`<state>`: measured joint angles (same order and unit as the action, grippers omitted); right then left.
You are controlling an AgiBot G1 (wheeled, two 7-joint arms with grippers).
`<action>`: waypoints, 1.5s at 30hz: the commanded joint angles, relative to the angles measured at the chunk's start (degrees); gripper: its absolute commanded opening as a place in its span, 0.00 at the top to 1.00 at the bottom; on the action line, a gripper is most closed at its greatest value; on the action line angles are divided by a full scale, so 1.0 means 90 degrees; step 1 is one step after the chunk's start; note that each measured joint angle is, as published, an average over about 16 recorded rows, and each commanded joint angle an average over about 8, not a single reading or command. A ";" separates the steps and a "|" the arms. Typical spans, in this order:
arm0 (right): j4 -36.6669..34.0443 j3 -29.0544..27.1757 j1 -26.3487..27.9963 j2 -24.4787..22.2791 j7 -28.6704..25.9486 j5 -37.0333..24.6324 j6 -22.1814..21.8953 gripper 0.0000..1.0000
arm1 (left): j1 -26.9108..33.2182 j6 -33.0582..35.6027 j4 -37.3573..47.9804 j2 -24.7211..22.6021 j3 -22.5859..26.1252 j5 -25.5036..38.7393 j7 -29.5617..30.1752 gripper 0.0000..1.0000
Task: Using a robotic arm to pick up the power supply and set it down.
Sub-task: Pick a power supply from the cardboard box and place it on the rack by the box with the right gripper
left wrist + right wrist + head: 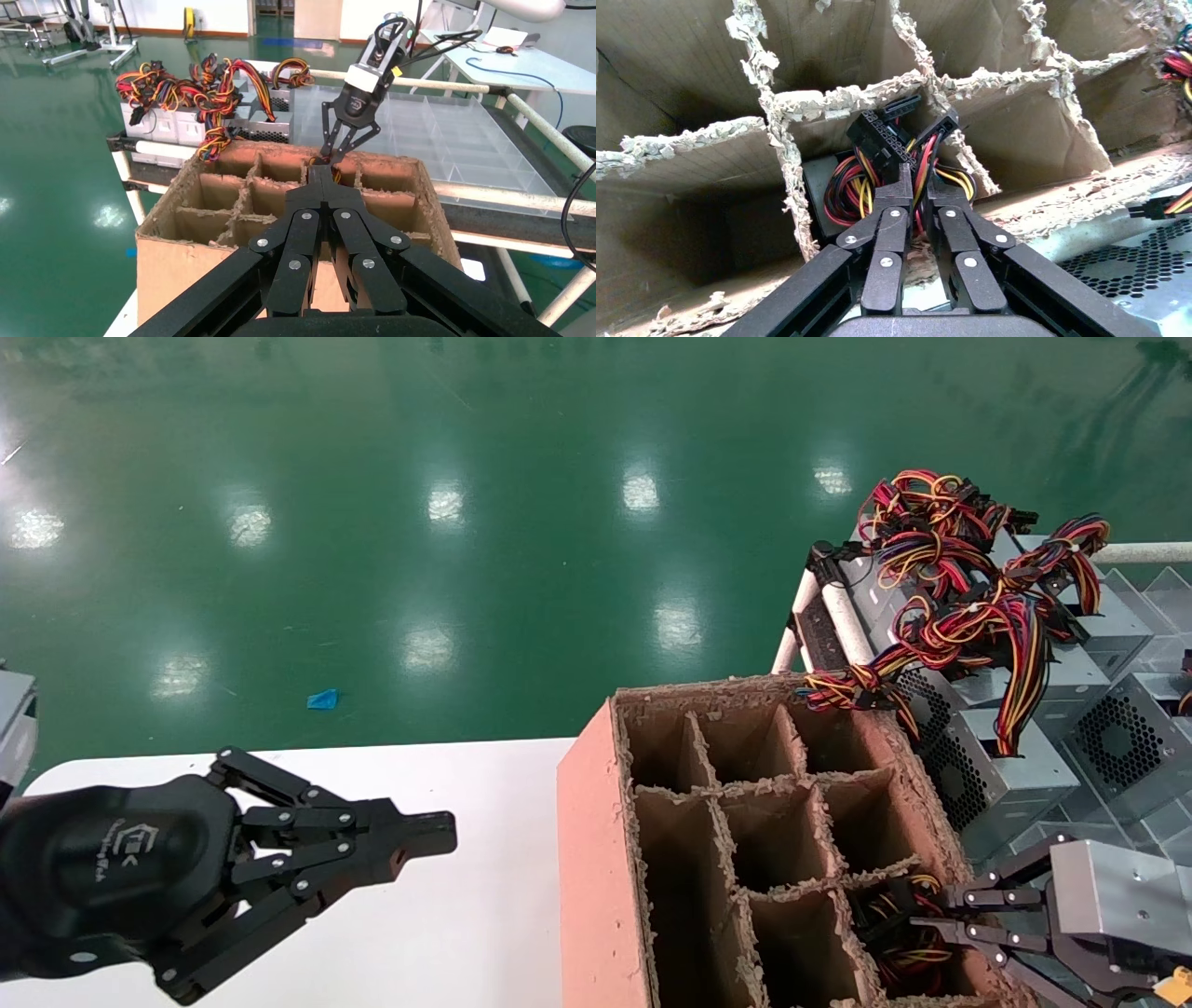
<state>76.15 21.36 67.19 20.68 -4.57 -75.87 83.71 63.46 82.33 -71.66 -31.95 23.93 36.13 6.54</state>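
A power supply sits down in the near-right cell of the pinkish cardboard box, its red, yellow and black wires bunched at the top. My right gripper reaches into that cell from the right, closing on the wire bundle just below its black connectors. The same right gripper shows at the box's near-right corner in the head view. My left gripper hovers over the white table, left of the box, shut and holding nothing.
Several more grey power supplies with tangled wires lie on a rack right of the box. The box's other cells look empty, with ragged divider edges. A clear plastic tray lies right of the box. Green floor is behind.
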 commanded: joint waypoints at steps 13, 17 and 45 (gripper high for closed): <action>0.0063 -0.0302 0.0272 -0.0320 -0.0188 0.0739 0.0289 1.00 | 0.0000 0.0000 0.0000 0.0000 0.0000 0.0000 0.0000 1.00; 0.0083 -0.0424 0.0426 -0.0498 -0.0254 0.0953 0.0353 1.00 | 0.0000 0.0000 0.0000 0.0000 0.0000 0.0000 0.0000 1.00; 0.0048 -0.1639 0.1678 -0.1738 -0.0690 0.2644 -0.0081 1.00 | 0.0000 0.0000 0.0000 0.0000 0.0001 0.0000 0.0000 1.00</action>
<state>76.50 6.94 81.97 5.04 -10.92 -52.30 83.25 63.46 82.32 -71.66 -31.95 23.94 36.13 6.53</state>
